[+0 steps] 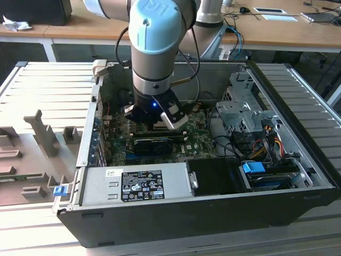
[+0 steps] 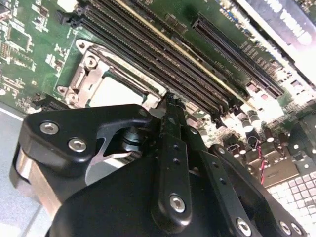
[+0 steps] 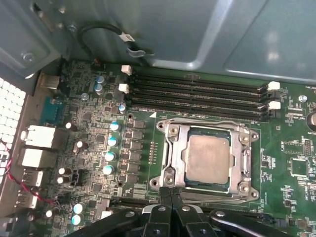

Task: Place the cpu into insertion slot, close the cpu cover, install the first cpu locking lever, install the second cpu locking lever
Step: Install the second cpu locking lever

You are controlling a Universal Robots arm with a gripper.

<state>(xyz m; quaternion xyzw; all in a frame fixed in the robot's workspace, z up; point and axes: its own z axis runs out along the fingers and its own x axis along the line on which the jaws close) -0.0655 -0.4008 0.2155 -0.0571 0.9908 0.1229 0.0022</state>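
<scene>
Exterior view. The arm reaches down into an open computer case (image 1: 298,176), its gripper (image 1: 160,124) low over the motherboard (image 1: 200,146), just above a long black expansion card (image 1: 154,144). The wrist hides the socket area here.

Second wrist view. The gripper (image 2: 169,101) has its fingers (image 2: 170,128) pressed together with nothing between them — closed and empty. The fingertips stand at the edge of the insertion slot (image 2: 81,81), on the side next to the memory slots (image 2: 163,54). The cpu (image 2: 116,91) shows as a pale square within the socket frame, partly hidden by the gripper body.

First wrist view. The cpu (image 3: 208,157) lies flat inside the insertion slot (image 3: 173,134), and the cpu cover (image 3: 237,148) appears folded down around it, its cut-out framing the chip's face. The closed fingertips (image 3: 170,195) sit just beside the socket's rim, at the side next to a bank of memory slots (image 3: 197,91), apart from the chip itself. Thin metal rods run along the socket edges; whether either is latched cannot be told.

Judgement: placing and covering look done, so the step in hand is most likely a locking lever. That move would call for the closed tips to bear on the thin lever — pushing it down and sideways under its catch without slipping onto the board.
</scene>
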